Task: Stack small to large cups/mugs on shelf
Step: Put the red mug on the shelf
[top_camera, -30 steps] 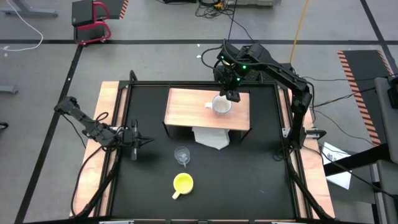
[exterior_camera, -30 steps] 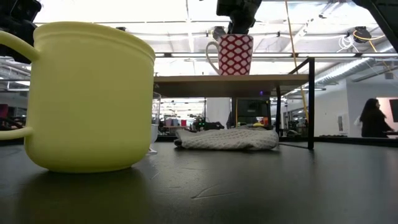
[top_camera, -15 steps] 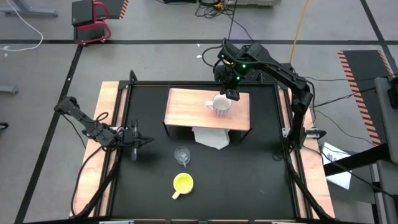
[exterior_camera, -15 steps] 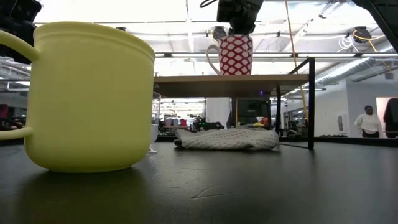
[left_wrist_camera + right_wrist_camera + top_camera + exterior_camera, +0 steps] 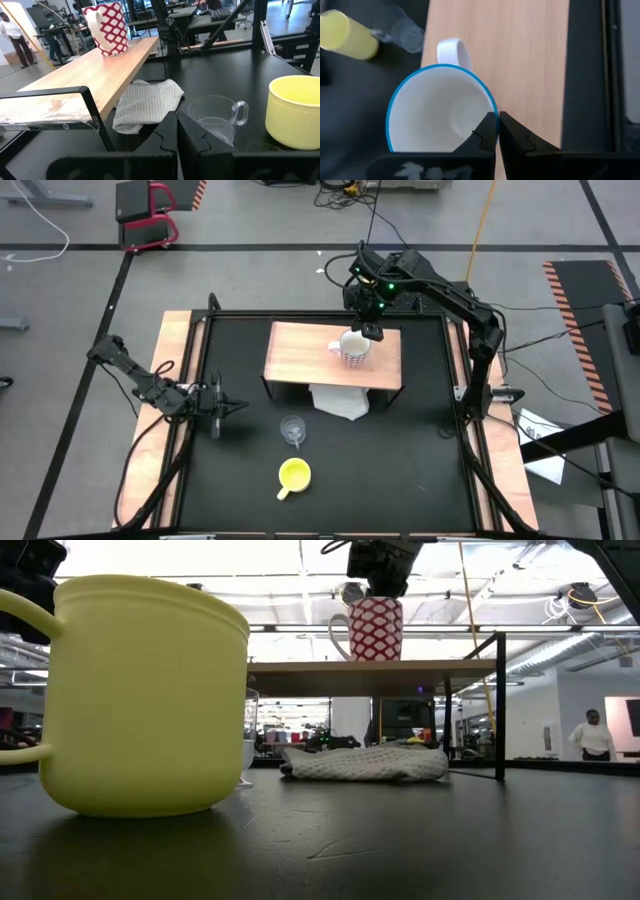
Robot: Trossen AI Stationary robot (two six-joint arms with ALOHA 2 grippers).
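Open lab hall: workbenches (image 5: 300,736), ceiling strip lights (image 5: 560,652).

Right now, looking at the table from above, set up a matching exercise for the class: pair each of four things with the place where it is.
Things
1. white mug
2. yellow mug
3. glass cup
4. white cloth

Places
A. on the black table top, nearest the front edge
B. partly under the shelf
C. on top of the shelf
D. on the black table top, between the shelf and the yellow mug

Pairs: 1-C, 2-A, 3-D, 4-B
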